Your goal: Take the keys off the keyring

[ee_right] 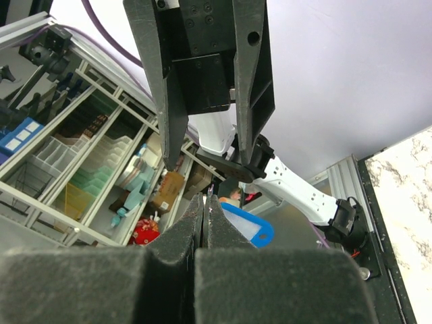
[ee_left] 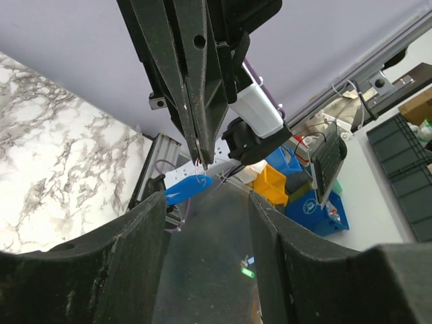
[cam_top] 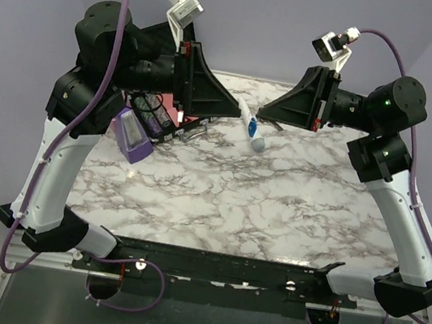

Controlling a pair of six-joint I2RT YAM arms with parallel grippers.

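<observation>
1. The right gripper (ee_left: 198, 158) clamps the small blue oval plastic keyring (ee_left: 190, 189) aloft.
2. The left gripper (ee_right: 210, 160), jaws apart, faces the keyring: pinch only the thin silver metal key, unseen here.

**Robotics lab cell, not a home**

Marble-pattern tabletop (cam_top: 235, 194) is boxed in by plain purple backdrop panels (cam_top: 263, 21), with an aluminium frame rail (ee_left: 378, 62) along the edge. Cabled left arm (cam_top: 58, 162) and right arm (cam_top: 405, 217) are bolted to the front. Outside the cell: rack of parts drawers (ee_right: 74, 158), blue bin (ee_left: 317, 208), yellow bin (ee_left: 273, 183), dark crates (ee_left: 405, 169).
</observation>
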